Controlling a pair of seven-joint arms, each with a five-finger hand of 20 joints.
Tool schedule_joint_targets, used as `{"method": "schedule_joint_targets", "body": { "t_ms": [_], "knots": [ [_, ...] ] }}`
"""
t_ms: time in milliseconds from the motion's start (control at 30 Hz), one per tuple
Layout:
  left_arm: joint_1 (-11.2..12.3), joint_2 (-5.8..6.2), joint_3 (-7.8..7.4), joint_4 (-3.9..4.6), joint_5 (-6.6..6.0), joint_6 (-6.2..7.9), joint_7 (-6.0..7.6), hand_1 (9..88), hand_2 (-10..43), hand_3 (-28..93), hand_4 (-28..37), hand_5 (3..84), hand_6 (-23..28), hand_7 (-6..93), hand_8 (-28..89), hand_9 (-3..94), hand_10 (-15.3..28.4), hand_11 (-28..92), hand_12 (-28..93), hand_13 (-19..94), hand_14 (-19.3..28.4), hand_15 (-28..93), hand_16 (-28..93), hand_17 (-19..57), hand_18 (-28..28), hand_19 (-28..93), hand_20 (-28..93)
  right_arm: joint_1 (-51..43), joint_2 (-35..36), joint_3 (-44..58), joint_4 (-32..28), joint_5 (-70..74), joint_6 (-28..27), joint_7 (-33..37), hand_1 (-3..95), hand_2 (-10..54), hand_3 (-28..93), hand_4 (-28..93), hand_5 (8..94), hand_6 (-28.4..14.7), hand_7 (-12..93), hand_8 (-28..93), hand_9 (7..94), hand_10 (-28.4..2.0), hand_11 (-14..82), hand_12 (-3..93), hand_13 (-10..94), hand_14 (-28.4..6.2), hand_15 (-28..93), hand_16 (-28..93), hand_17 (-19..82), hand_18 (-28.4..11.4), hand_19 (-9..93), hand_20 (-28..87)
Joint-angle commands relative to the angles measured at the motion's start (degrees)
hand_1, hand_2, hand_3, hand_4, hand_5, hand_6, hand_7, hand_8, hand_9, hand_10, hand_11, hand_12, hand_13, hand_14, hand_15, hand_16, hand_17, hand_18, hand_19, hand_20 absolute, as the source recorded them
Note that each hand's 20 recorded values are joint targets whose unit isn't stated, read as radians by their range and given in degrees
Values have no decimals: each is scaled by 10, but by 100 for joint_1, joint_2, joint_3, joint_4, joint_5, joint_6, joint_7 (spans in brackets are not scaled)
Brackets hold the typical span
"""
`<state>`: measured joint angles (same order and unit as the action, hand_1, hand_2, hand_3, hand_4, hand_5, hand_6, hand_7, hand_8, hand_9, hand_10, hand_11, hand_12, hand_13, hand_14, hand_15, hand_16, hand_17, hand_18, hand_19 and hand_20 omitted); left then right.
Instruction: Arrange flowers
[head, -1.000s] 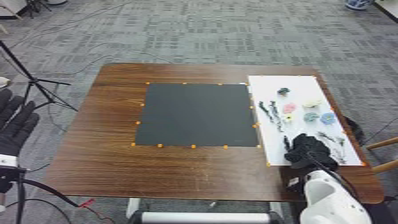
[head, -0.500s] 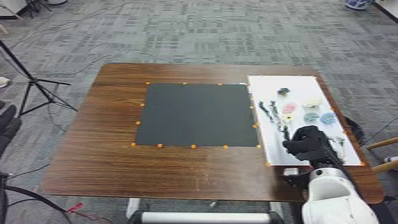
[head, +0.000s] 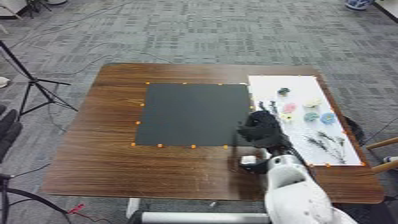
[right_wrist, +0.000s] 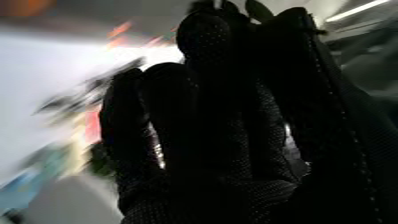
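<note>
My right hand (head: 259, 131) is over the right edge of the black mat (head: 191, 115), beside the white sheet (head: 284, 82). In the right wrist view, my right hand (right_wrist: 213, 115) pinches a dark green leafy sprig (right_wrist: 259, 11) at its fingertips. On the sheet lie a dark green piece (head: 283, 91), a pink flower (head: 289, 107), a cream flower (head: 312, 103), a yellow-centred flower (head: 286, 118), a teal flower (head: 311, 116) and a blue flower (head: 328, 118). Thin sprigs (head: 330, 142) spread near its front. My left hand (head: 8, 125) is partly in view at the far left.
Orange markers line the mat and sheet on the brown table (head: 115, 165). A black tripod (head: 34, 80) stands left of the table, and a wooden chair part (head: 385, 144) is at the right.
My right hand has moved left from the front of the white sheet to the mat's edge, carrying the sprig. My left hand has drawn back toward the left edge.
</note>
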<state>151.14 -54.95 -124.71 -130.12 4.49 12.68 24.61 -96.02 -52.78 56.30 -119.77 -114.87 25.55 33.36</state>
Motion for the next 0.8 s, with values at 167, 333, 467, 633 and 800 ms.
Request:
{"method": "schedule_joint_targets", "body": {
  "t_ms": [167, 333, 467, 633, 800],
  "knots": [
    [-139, 107, 211, 31, 16, 99, -58, 209, 208, 614, -283, 370, 66, 71, -62, 333, 121, 114, 132, 230, 122, 171, -12, -9, 74, 100, 112, 2483, -1000, -1610, 877, -140, -61, -652, 567, -95, 783, -256, 690, 19, 671, 130, 895, -61, 184, 533, 722, -76, 574, 545, 361, -269, 812, 431],
    [-123, 149, 288, 24, -24, 127, -30, 207, 207, 616, -283, 370, 66, 71, -62, 333, 120, 115, 133, 230, 122, 171, -12, -9, 74, 100, 113, 3017, -1345, -2158, 1390, -154, -257, -738, 568, -95, 783, -262, 690, 20, 673, 129, 898, -59, 181, 534, 726, -72, 570, 550, 363, -268, 812, 432],
    [-214, 206, 334, 50, 3, 124, -56, 210, 207, 612, -283, 370, 66, 71, -62, 333, 121, 114, 132, 230, 122, 171, -12, -9, 74, 100, 113, 3215, -1558, -2488, 1647, -509, -730, -612, 568, -95, 784, -263, 688, 23, 676, 131, 897, -57, 181, 539, 729, -70, 566, 553, 364, -267, 811, 432],
    [-235, 252, 333, 35, 13, 129, -35, 206, 207, 618, -283, 370, 68, 71, -62, 333, 122, 115, 132, 230, 121, 169, -12, -10, 74, 101, 113, 3400, -1744, -2945, 1948, -860, -884, -543, 568, -95, 782, -264, 684, 24, 677, 134, 897, -55, 180, 543, 731, -71, 564, 561, 366, -269, 811, 432],
    [-279, 313, 334, 40, 51, 106, -92, 207, 206, 617, -283, 370, 68, 69, -61, 333, 122, 115, 132, 231, 119, 167, -13, -10, 74, 101, 113, 3478, -1917, -3279, 2206, -1028, -927, -444, 569, -95, 782, -267, 683, 24, 677, 134, 898, -55, 180, 546, 732, -72, 562, 561, 368, -270, 812, 432]
  ]
}}
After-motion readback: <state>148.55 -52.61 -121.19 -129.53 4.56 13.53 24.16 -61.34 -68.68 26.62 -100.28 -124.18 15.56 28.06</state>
